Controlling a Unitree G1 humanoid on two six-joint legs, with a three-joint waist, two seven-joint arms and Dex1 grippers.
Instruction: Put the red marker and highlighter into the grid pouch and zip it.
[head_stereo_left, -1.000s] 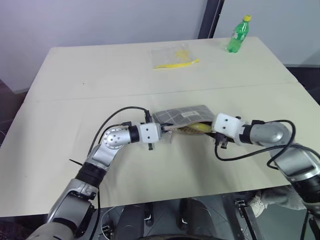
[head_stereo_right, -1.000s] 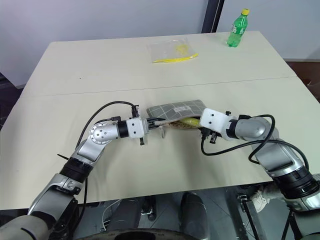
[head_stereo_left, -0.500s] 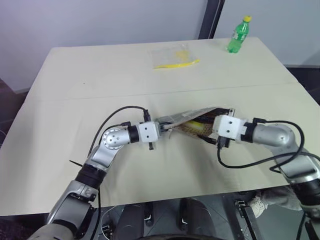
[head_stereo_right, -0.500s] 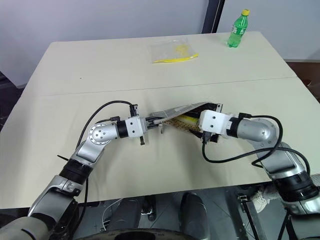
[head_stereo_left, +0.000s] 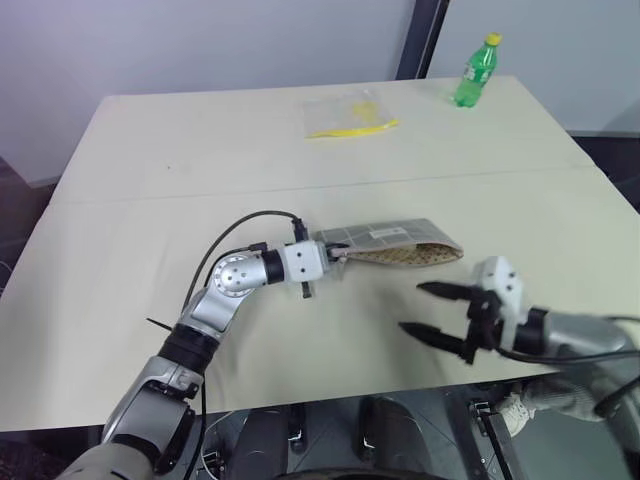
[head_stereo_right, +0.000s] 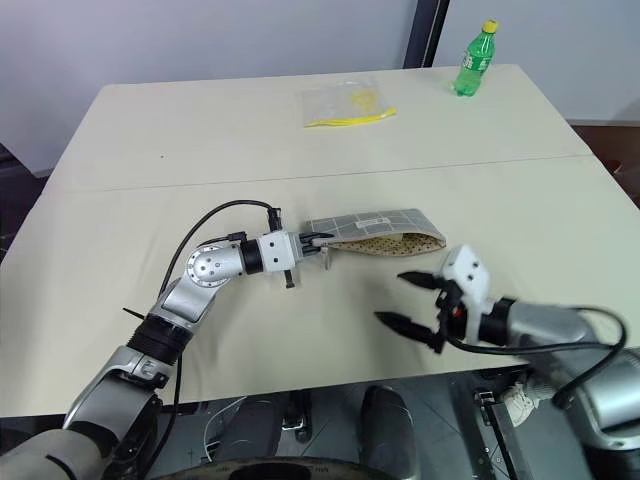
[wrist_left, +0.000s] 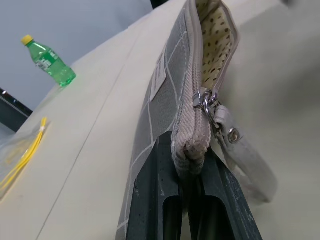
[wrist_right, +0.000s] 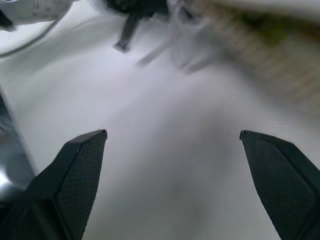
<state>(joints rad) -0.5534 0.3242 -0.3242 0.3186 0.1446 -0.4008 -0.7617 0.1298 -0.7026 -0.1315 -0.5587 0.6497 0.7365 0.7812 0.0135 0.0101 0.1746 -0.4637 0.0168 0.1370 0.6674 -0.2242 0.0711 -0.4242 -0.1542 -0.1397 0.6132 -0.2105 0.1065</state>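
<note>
Near the middle of the table (head_stereo_left: 120, 230), slightly toward its front edge, is the grid pouch (head_stereo_left: 390, 243), held up by its left end, long axis running left to right. Its front-facing mouth gapes, showing dotted cream lining; the zipper is not drawn across. Left gripper (head_stereo_left: 330, 254) is clenched on the pouch's left end, just beside the zipper slider and pull tab (wrist_left: 235, 140), the fingers clamping the fabric end between them. Right gripper (head_stereo_right: 410, 300) hangs above the table close to the front edge, near the pouch's right end but apart from it, jaws spread wide, nothing between them. Red marker and highlighter: cannot tell where they are. At the far edge lies a clear plastic bag (head_stereo_left: 345, 112) with yellow contents; a green bottle (head_stereo_left: 476, 69) stands upright near the far right corner.
</note>
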